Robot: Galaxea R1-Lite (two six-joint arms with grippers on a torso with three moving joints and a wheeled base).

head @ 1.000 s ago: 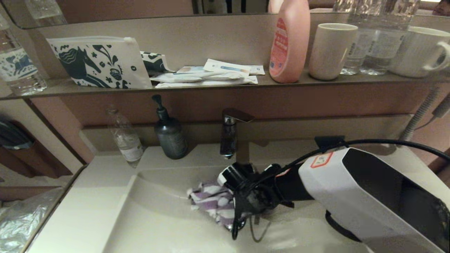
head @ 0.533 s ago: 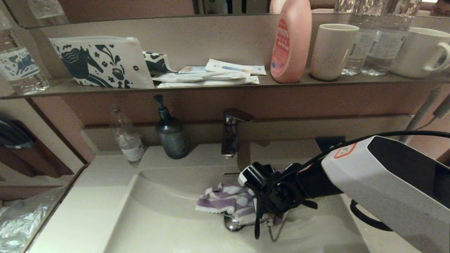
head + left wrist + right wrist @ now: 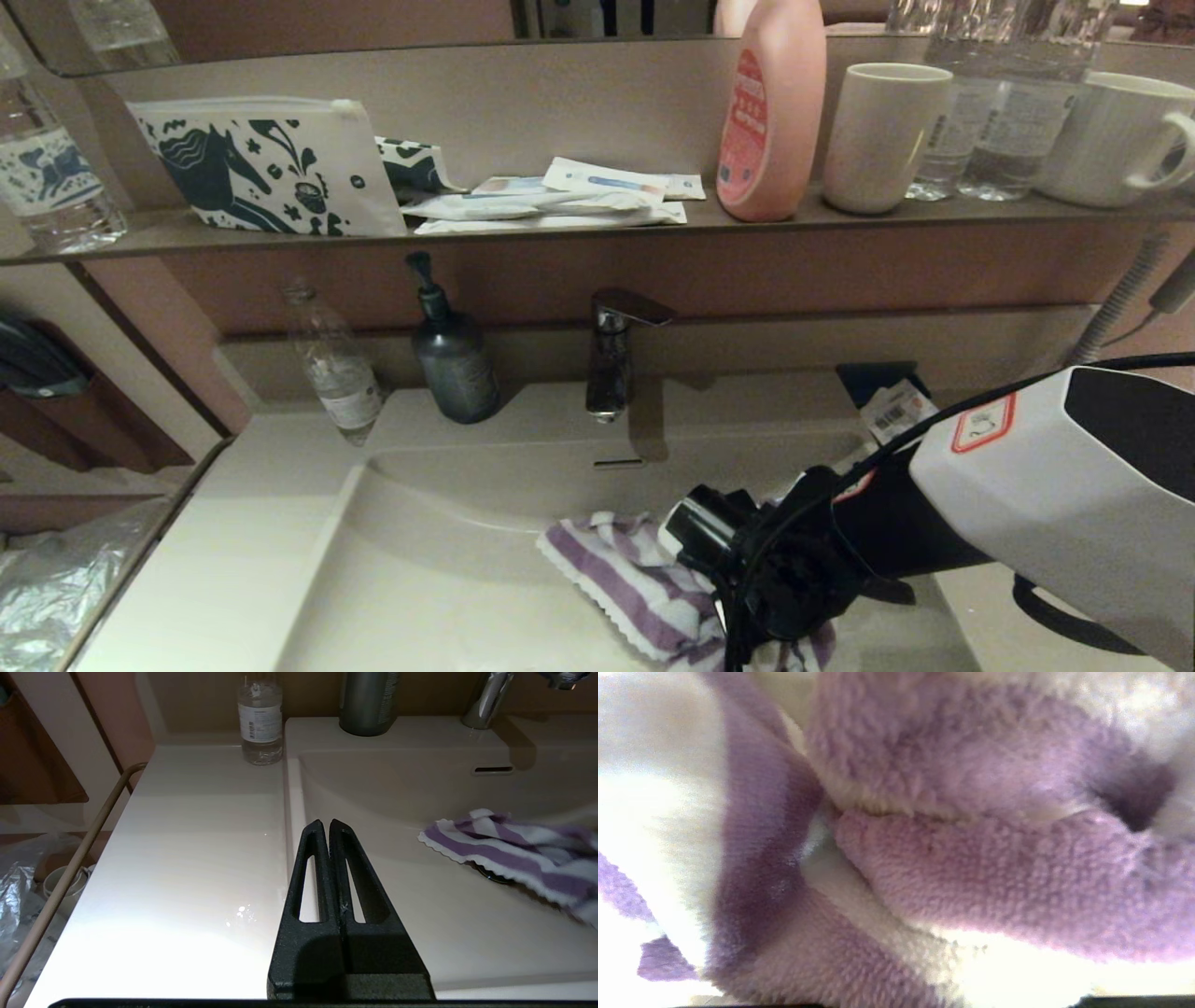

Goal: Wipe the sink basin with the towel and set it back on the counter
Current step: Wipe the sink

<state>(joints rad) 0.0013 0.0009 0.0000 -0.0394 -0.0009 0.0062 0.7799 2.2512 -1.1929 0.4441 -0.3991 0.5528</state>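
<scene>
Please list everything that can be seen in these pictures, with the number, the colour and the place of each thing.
towel: 1, purple and white, in the sink basin
sink basin: 1, cream
counter: 1, cream, around the basin
faucet: 1, chrome, behind the basin
pump bottle: 1, dark grey, counter
clear bottle: 1, counter
horse-print pouch: 1, white and blue, shelf
pink bottle: 1, shelf
cup: 1, cream, shelf
mug: 1, white, shelf
right gripper: on the towel
left gripper: shut, over the counter edge
</scene>
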